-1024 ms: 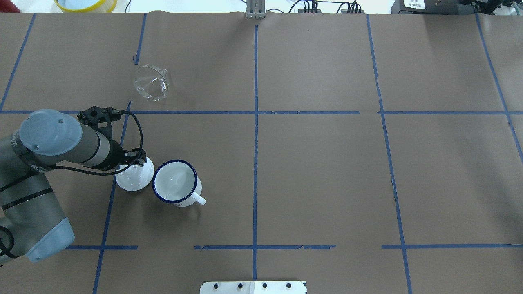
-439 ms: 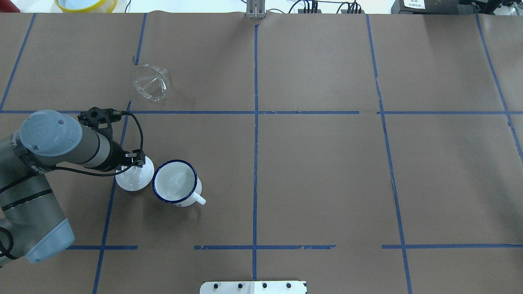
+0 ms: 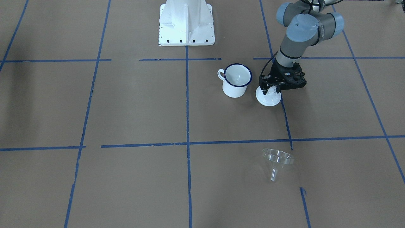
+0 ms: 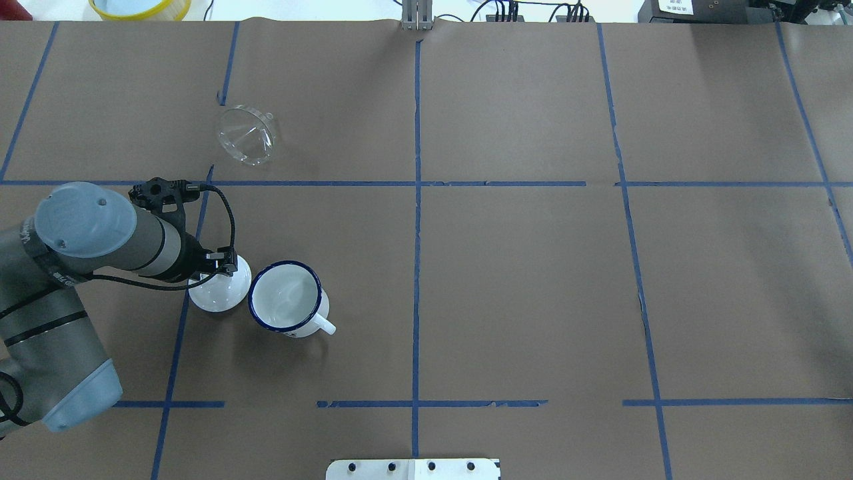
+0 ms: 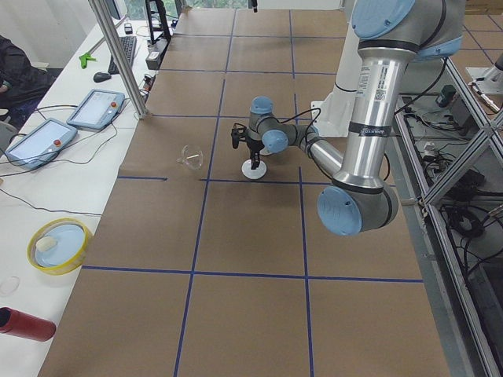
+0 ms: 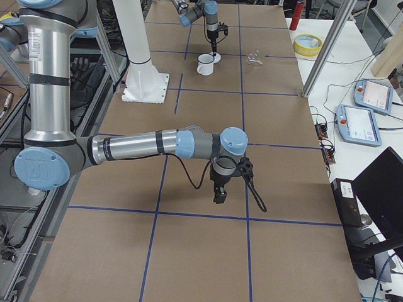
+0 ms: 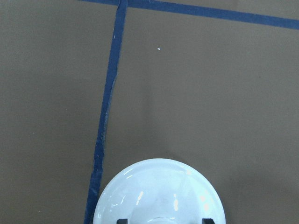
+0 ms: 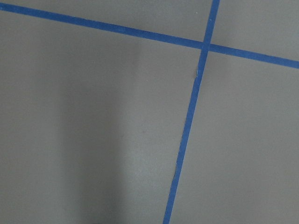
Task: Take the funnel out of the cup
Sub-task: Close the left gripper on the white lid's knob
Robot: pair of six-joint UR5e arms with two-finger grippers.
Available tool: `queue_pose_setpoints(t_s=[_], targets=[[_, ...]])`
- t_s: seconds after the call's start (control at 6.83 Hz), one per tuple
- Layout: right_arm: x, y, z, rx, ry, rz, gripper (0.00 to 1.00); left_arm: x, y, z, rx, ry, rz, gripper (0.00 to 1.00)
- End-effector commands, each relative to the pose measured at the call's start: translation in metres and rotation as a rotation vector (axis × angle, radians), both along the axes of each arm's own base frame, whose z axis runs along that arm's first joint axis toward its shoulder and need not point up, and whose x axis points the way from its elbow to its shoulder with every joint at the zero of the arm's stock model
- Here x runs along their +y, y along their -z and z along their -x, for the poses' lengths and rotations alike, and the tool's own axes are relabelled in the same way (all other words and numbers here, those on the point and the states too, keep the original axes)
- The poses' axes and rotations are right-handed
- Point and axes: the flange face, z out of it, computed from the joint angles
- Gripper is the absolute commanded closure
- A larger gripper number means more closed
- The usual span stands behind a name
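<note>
Two fingers of our left gripper (image 3: 271, 91) stand open astride the knob of the lid (image 4: 214, 295) beside the empty cup (image 4: 285, 297), the funnel (image 4: 246, 135) already out toward the far-left corner, so we should lift straight up; whether the right gripper (image 6: 218, 197) is open, we cannot tell.

The brown-papered table (image 4: 533, 267), gridded with blue tape (image 4: 417, 200), bears the cup (image 4: 288, 300), white lid (image 4: 216, 293) and funnel (image 4: 246, 135).

A white lid (image 4: 216, 297) lies on the brown table (image 4: 520, 280), overlapping a blue tape line (image 7: 106, 116). A yellow bowl (image 5: 59, 245) sits well apart.
</note>
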Motion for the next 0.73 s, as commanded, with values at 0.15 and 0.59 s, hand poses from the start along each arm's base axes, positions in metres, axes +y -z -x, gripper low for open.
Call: queue_pose_setpoints(t_s=[0.15,0.59], targets=[[0.000,0.001,0.000,0.000,0.000,-0.001,0.00,0.002,0.004,0.000,0.006,-0.003,-0.002,1.00],[0.000,0.000,0.000,0.000,0.000,0.000,0.00,0.010,0.040,0.029,-0.009,0.003,-0.003,1.00]])
